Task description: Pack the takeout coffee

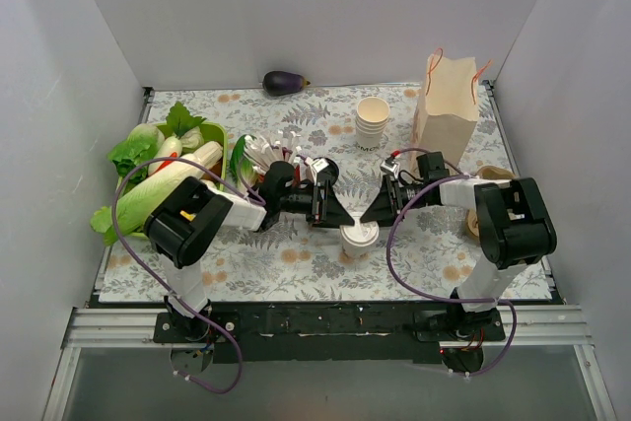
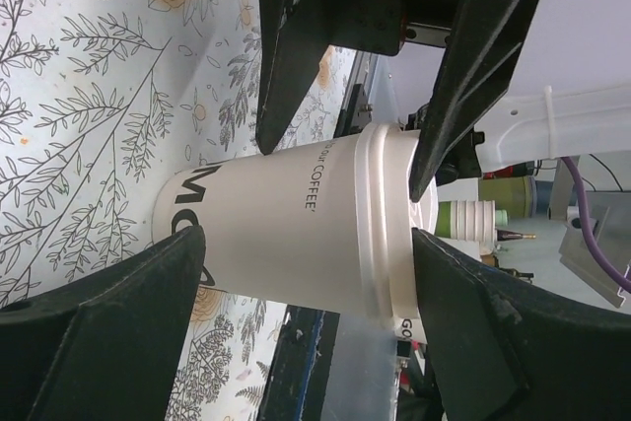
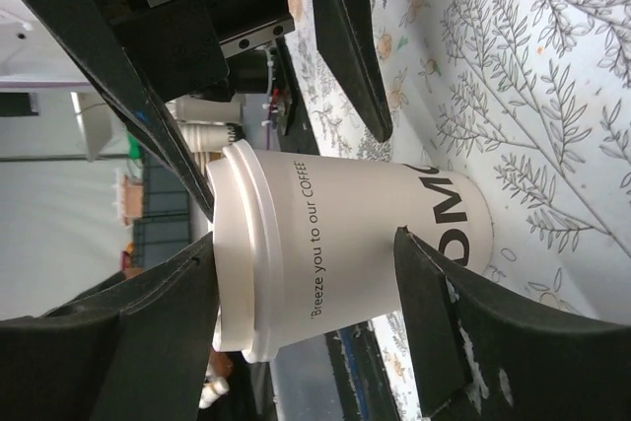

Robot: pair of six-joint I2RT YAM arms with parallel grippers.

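The cup (image 1: 359, 237) stands between left gripper (image 2: 308, 244) and right gripper (image 3: 306, 242), at their tips. Both gape wide, gripping nothing.

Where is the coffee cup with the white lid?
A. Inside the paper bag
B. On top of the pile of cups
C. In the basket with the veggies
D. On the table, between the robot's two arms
D: the lidded cup stands on the flowery table between the left fingers and the right fingers, well apart from the paper bag.
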